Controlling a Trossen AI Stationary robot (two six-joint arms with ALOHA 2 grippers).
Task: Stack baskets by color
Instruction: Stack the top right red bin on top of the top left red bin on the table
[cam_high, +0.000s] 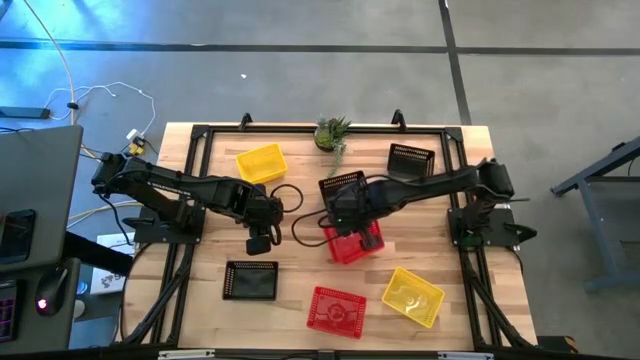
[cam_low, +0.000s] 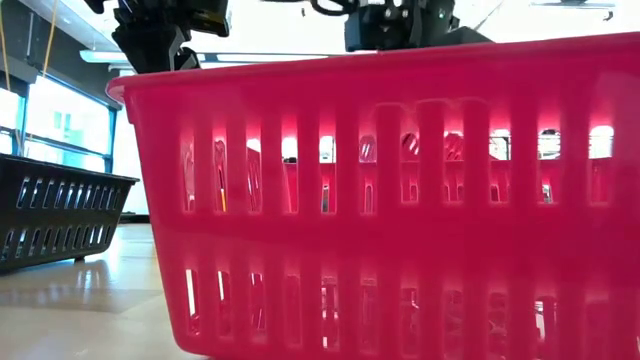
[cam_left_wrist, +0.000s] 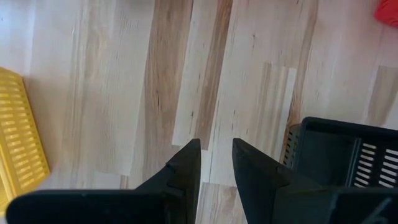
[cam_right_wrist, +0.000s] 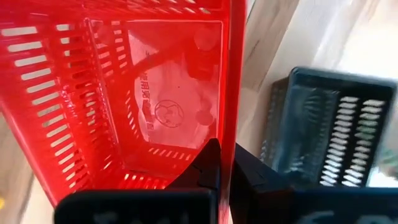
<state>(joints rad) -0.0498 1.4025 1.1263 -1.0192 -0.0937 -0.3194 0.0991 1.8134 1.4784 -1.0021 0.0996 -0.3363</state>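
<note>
My right gripper is shut on a red basket at the table's middle; whether the basket touches the table I cannot tell. Right beside it, on the far side, stands a black basket. My left gripper hangs open over bare wood left of the middle, nothing between its fingers. Other baskets rest on their bottoms: yellow at the far left, black at the far right, black, red and yellow along the near side. My right gripper pinches the red basket's side wall at its rim, one finger inside the basket and one outside. The fingers come from above, pointing steeply down. The basket's open side faces up, its bottom showing past the fingers.
A small potted plant stands at the far edge. The near red basket fills the low view, with a black one to its left. Dark frame rails run along the table's sides. Bare wood lies between the two arms.
</note>
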